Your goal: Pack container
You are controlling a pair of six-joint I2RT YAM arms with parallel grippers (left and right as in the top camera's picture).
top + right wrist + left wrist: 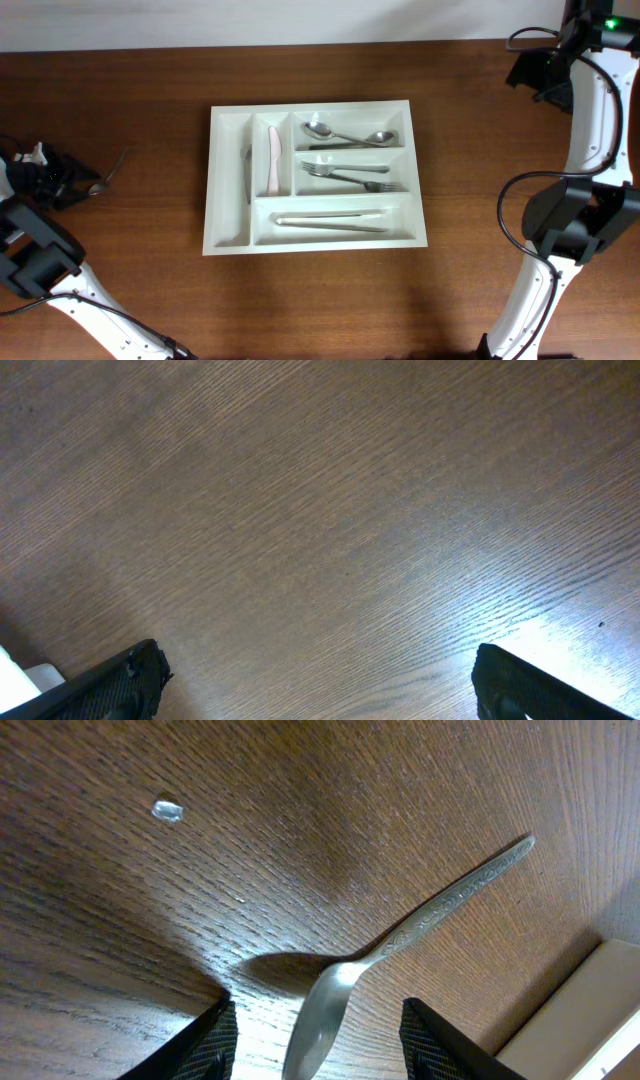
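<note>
The left pincer (318, 1025) is half open around the bowl of a spoon (440, 907) lying on the desk (300, 840). The right pincer (315, 670) is wide open and holds nothing. The container (310, 106) sits mid-desk.

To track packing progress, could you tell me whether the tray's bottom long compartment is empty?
No, long silvery utensils lie lengthwise in that compartment of the container.

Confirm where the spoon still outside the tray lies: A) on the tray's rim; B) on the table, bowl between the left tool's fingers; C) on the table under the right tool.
B: in the left wrist view the spoon lies on the table, its bowl between the fingers of the left tool.
</note>
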